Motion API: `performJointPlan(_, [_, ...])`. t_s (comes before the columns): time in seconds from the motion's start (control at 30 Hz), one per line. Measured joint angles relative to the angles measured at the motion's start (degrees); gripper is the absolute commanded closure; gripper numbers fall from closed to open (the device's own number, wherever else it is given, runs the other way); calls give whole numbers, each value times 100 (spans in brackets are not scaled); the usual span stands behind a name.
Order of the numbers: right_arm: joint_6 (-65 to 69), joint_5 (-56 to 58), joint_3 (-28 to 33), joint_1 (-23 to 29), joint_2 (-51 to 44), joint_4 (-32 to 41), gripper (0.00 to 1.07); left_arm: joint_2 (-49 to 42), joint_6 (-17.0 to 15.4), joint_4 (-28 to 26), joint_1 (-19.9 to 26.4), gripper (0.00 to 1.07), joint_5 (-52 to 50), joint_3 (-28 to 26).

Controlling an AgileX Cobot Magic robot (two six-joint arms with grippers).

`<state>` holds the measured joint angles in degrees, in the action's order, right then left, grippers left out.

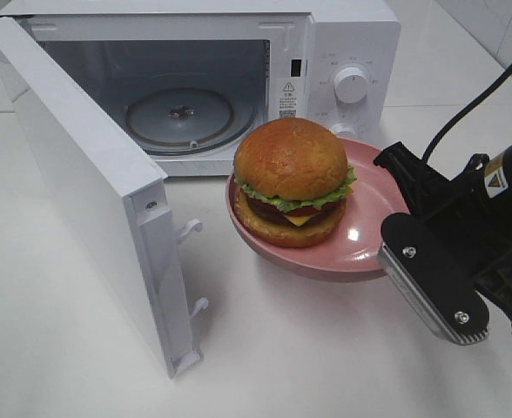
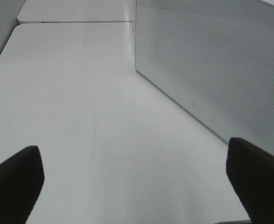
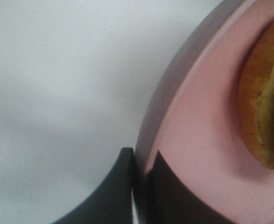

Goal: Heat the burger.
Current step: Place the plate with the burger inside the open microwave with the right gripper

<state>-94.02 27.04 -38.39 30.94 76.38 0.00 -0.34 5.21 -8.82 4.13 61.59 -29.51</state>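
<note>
Exterior high view, nearest stuff first: counted one claw in shot, the right gripper (image 1: 397, 219), black, clenched hard on the right-hand rim of one pink plate (image 1: 365, 228). Spotted exactly one burger (image 1: 293, 178) parked on that plate toward its left side, bun dome up, with lettuce, red and yellow layers and a dark patty all showing, well apart from the fingers. Couldn't call the plate as resting on the white table (image 1: 282, 357) or hanging just above it.

Further back, saw one white microwave (image 1: 343, 48), with one door (image 1: 90, 174) swung wide open to the left and two white hooks on the door's edge. Also counted one glass turntable (image 1: 182, 113) inside and two knobs on the panel, the lower one half hidden behind the bun. Placed the burger outside the oven, just in front of the opening.

Right wrist view: caught two dark fingers pinching the plate's rim, and a sliver of bun beyond.

Left wrist view: found the left gripper (image 2: 134, 186) spread wide, gripping nothing, two dark fingertips (image 2: 13, 184) well apart over the table. Beyond them, noticed one dotted white panel (image 2: 211, 60) standing upright.
</note>
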Motion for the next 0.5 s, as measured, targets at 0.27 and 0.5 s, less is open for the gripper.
performJointPlan(0.27, [-126, -40, -23, -46, 0, 0, 107, 0, 0, 0, 0, 7, 0, 0])
performJointPlan(0.5, [-126, -74, -350, 109, 264, 0, 107, 0, 0, 0, 0, 7, 0, 0])
